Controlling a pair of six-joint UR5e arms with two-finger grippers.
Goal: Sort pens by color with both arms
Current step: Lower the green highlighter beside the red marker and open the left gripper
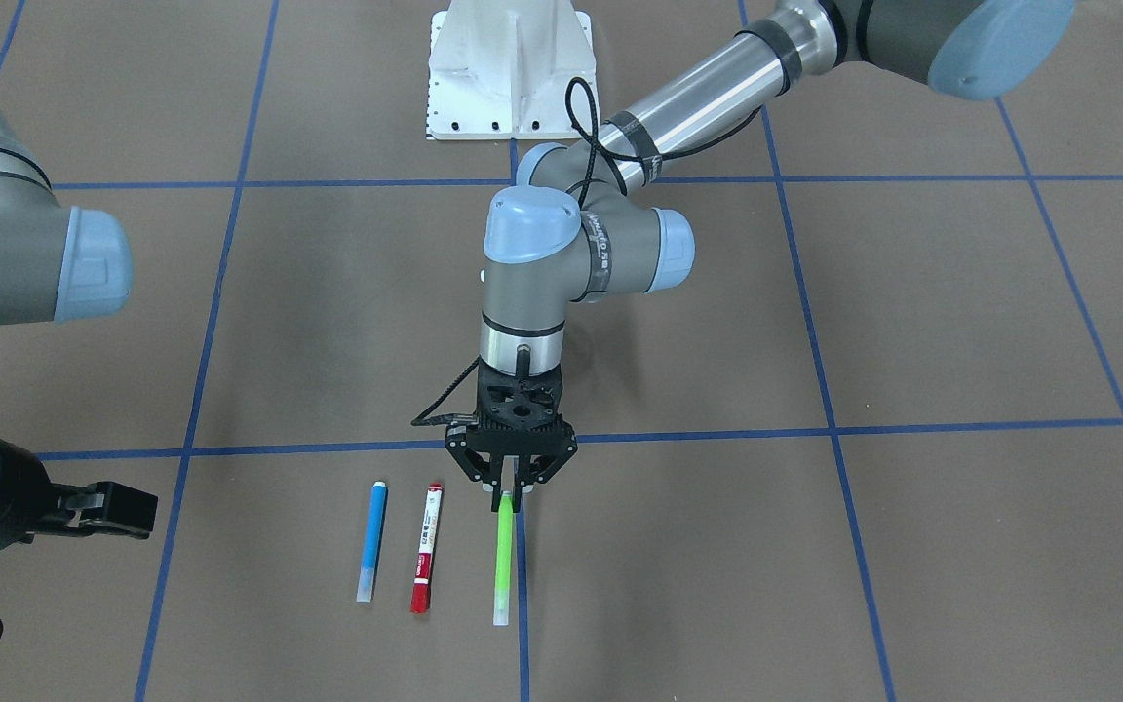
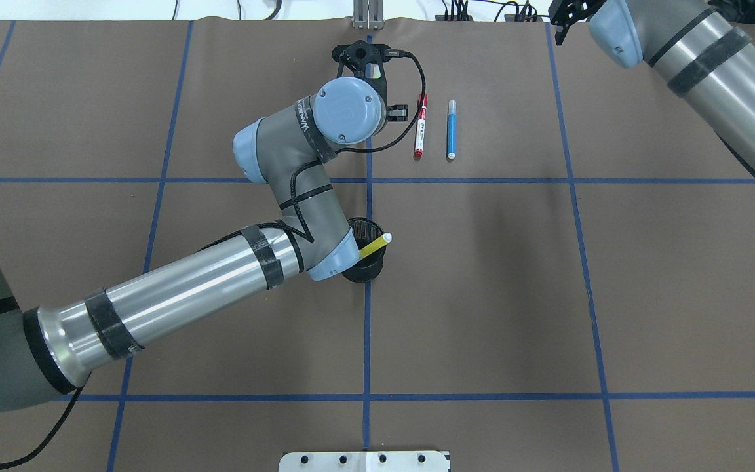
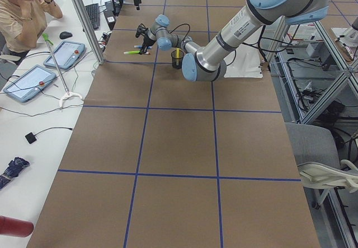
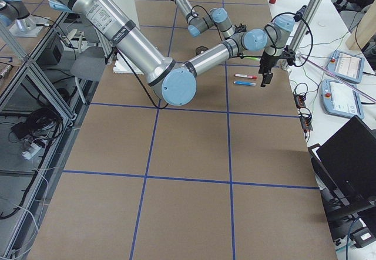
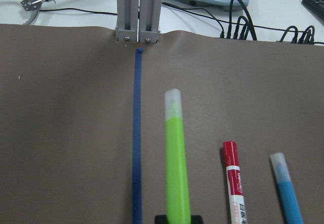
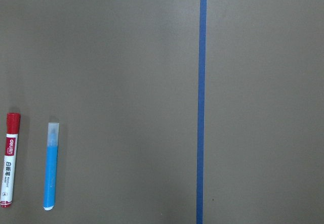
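Front-facing exterior view: the left gripper (image 1: 511, 499) points down at a slant with its two fingers drawn in on the near end of the green pen (image 1: 502, 561). The pen is held above the brown table (image 1: 815, 322), stretching away from the fingertips toward the table's far edge. In the left wrist view its pale cap points away from the gripper, and the barrel runs just beside a blue tape line (image 5: 135, 148).

The red pen (image 1: 427, 548) lies parallel to the green one, near it on the side toward the right gripper (image 1: 137, 509). The blue pen (image 1: 372, 542) lies just beyond the red one, apart from it and untouched.

Behind the left gripper, back toward the robot, the yellow pen (image 2: 375, 246) leans in a black mesh cup (image 2: 369, 267) that is half hidden under the left arm's joint.

The right gripper hangs above the table well apart from the blue pen, on the side away from the left gripper. It shows side-on and I cannot tell whether its fingers are spread or together. Its wrist camera looks down on the red and blue pens.
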